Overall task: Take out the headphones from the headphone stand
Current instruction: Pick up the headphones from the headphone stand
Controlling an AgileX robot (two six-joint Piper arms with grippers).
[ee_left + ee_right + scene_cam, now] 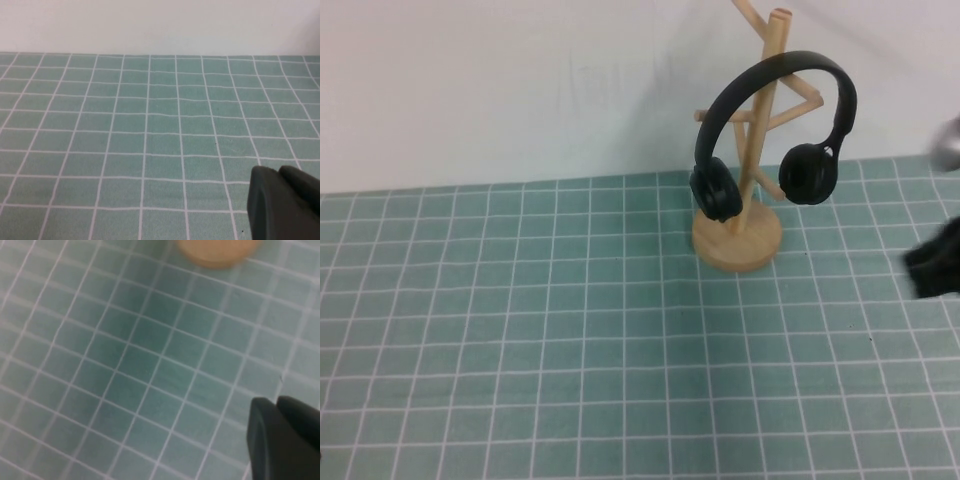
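Black and blurred, the right gripper (932, 268) enters the high view at the table's right edge, hovering above the cloth. Whether its claw is spread or pressed together cannot be told. Its own wrist view shows only a dark corner of the right gripper (282, 437) over the green checked tablecloth (125, 355).

Off to this claw's left, and a little farther back toward the wall, stands the headphone stand (752, 150). It is pale wood, a slim pole rising upright from a round disc base, with angled pegs branching off. The claw is well apart from it.

The headphones (775, 130) hang on the stand. Their long axis runs up and down: the thin arched headband sits on top, draped over the stand's upper part, and the two round ear cups point down, one on each side of the pole, just above the base. The arch spans left to right across the scene.

The right wrist view shows only part of the stand's disc base (217, 252), with none of the pole or headphones that the high view shows.

The left gripper (282, 202) does not appear in the high view. Its wrist view shows a dark corner of it over bare checked cloth and the white wall (160, 25); its claw state cannot be told.
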